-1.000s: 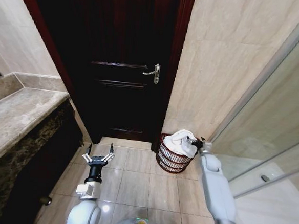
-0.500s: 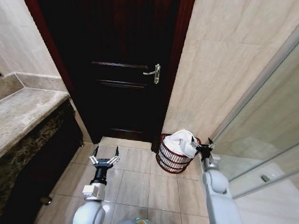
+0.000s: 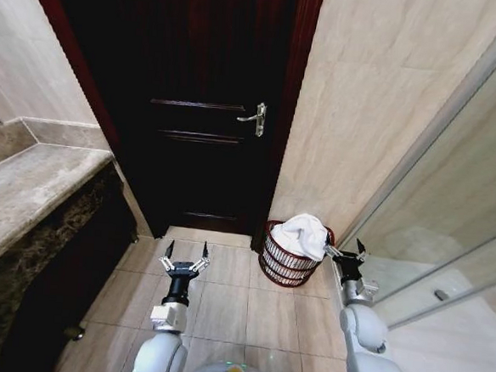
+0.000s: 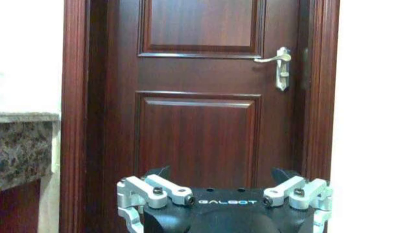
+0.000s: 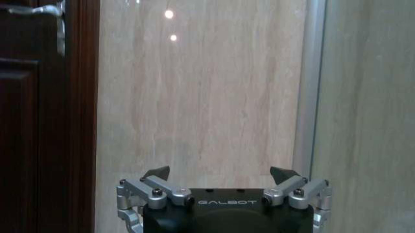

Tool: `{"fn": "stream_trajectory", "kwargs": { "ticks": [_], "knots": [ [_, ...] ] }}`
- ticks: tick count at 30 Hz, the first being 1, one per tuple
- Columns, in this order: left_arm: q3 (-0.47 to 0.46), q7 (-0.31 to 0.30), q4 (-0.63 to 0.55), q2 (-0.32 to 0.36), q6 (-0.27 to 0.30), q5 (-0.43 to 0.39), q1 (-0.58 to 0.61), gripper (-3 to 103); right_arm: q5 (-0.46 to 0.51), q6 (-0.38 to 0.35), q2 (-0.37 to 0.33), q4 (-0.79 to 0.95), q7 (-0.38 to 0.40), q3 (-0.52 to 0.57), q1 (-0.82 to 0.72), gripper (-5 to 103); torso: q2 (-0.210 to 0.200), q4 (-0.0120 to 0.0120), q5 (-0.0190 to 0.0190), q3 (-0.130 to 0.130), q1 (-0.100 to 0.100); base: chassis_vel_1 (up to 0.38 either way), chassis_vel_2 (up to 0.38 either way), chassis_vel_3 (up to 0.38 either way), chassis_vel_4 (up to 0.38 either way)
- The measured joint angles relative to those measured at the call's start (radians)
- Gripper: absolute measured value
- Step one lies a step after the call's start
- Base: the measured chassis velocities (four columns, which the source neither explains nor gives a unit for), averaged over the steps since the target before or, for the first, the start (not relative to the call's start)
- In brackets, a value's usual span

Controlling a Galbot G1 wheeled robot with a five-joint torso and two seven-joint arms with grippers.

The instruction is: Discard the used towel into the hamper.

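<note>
Right end effector (image 3: 346,250), fingers apart, empty, just beside hamper (image 3: 283,263) holding towel (image 3: 302,234).

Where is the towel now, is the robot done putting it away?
Looks nearly done. The white towel sits heaped in the hamper, bulging above its rim. The right gripper is open and empty beside the hamper, touching nothing. The left gripper is open over the floor tiles. Nothing seems left but to park the arms.

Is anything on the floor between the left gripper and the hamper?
No. In the head view, bare floor tile separates the open left gripper from the hamper, which holds the white towel.
</note>
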Motion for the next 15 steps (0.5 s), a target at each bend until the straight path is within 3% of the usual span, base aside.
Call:
{"fn": "stream_trajectory", "kwargs": {
  "ticks": [5, 9, 15],
  "knots": [
    [0.002, -0.001, 0.02, 0.003, 0.012, -0.002, -0.017, 100, 0.002, -0.031, -0.005, 0.071, 0.009, 0.008, -0.037, 100, -0.023, -0.0001, -0.0003, -0.013, -0.01, 0.0, 0.0, 0.0, 0.0],
    [0.006, 0.001, 0.022, 0.007, 0.051, -0.034, -0.036, 100, 0.001, -0.003, -0.006, 0.094, 0.006, 0.023, -0.069, 100, -0.045, -0.0001, -0.0002, -0.026, -0.019, 0.0, 0.0, 0.0, 0.0],
    [-0.004, 0.006, 0.024, 0.009, 0.063, -0.053, -0.045, 100, -0.007, 0.032, 0.011, 0.111, 0.004, 0.03, -0.106, 100, -0.073, -0.0002, -0.0001, -0.042, -0.032, 0.0, 0.0, 0.0, 0.0]
  ]
}}
